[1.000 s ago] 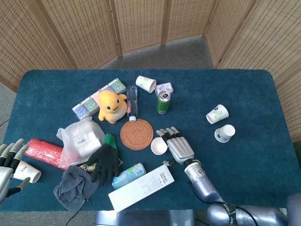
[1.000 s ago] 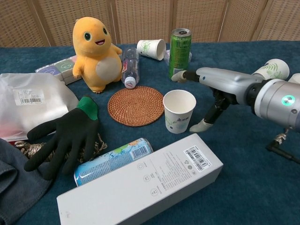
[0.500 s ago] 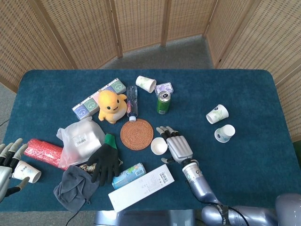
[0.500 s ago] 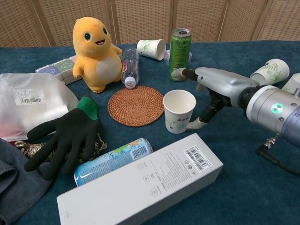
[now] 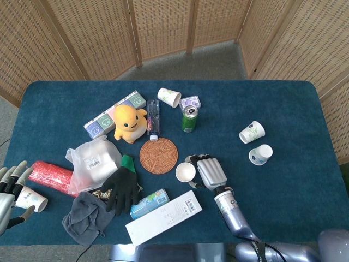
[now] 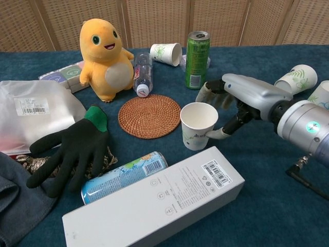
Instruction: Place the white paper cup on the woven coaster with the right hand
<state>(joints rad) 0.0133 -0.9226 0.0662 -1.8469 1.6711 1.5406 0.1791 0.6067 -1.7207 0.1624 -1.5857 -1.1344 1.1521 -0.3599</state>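
White paper cup [image 6: 199,125] upright, green print, mid-frame just right of woven coaster [image 6: 149,115] | my right hand [image 6: 237,100] curls around it, thumb touching; firm grip unclear | left hand [image 5: 12,194], cut off lower left, hovers above another cup [image 5: 31,198]

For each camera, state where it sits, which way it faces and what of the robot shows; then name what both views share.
Head view: high above the near table edge, looking steeply down on the whole table; shows the left hand above a cup at lower left, and the right hand and forearm.
Chest view: low at the near edge, looking across toward the screens; only the right hand and arm show.
Shared: white paper cup, woven coaster, right hand.
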